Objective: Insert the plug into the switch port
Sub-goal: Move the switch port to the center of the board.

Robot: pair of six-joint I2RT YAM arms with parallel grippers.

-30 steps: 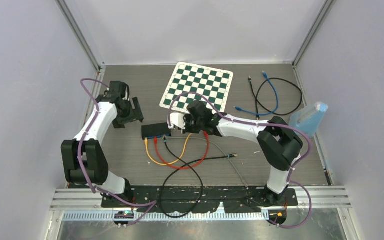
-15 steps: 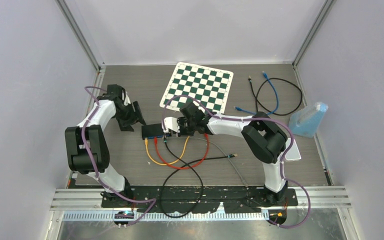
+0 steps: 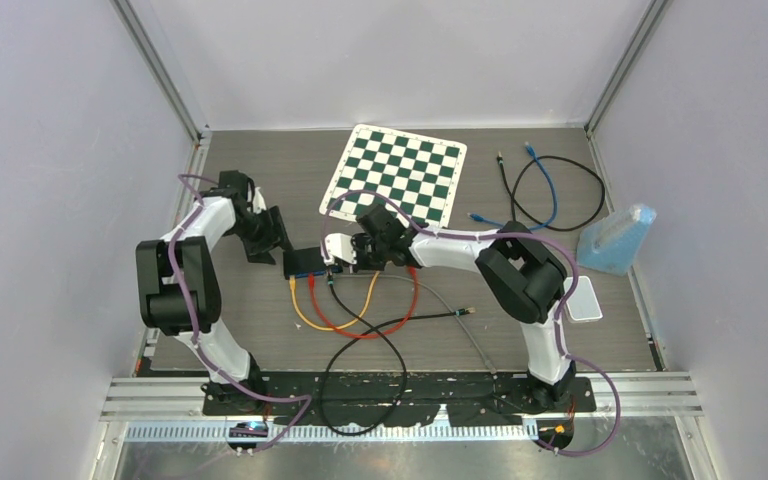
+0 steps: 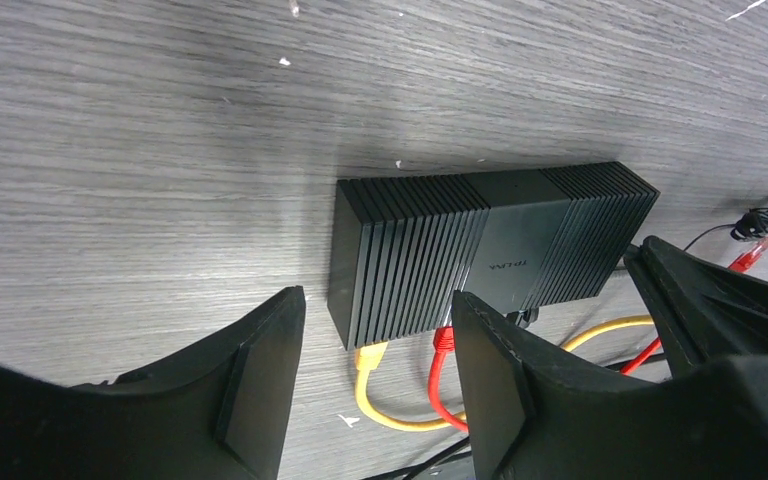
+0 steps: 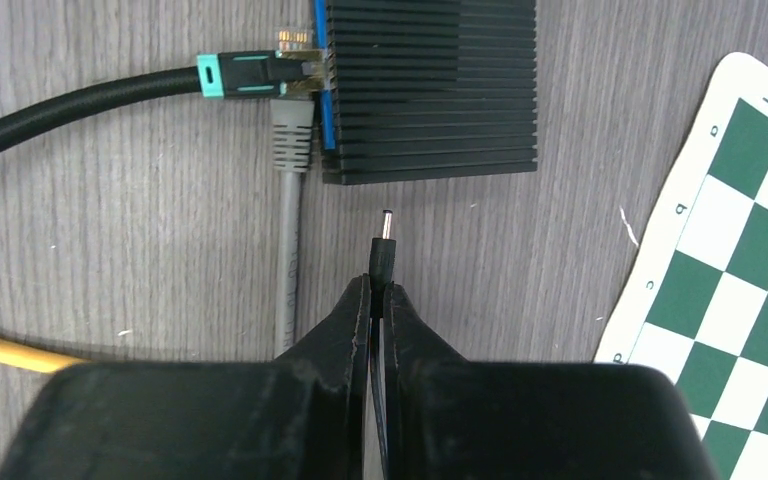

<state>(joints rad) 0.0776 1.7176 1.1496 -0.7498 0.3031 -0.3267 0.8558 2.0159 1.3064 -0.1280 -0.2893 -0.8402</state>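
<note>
Status: plug (image 5: 384, 245) short of switch (image 5: 428, 90) — not seated.
The right gripper (image 5: 381, 300) pinches the plug, tip just beside the switch's end face, not touching; left gripper (image 4: 375, 335) near the switch's other end — fingers spread wide, holding nothing.

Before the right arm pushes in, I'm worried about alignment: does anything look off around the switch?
The plug, pinched between the right fingers, points at the ribbed end wall of the switch, where no socket shows; the cables plug into the adjoining blue face. Its tip is short of the wall. Nothing looks spilled or damaged.
</note>
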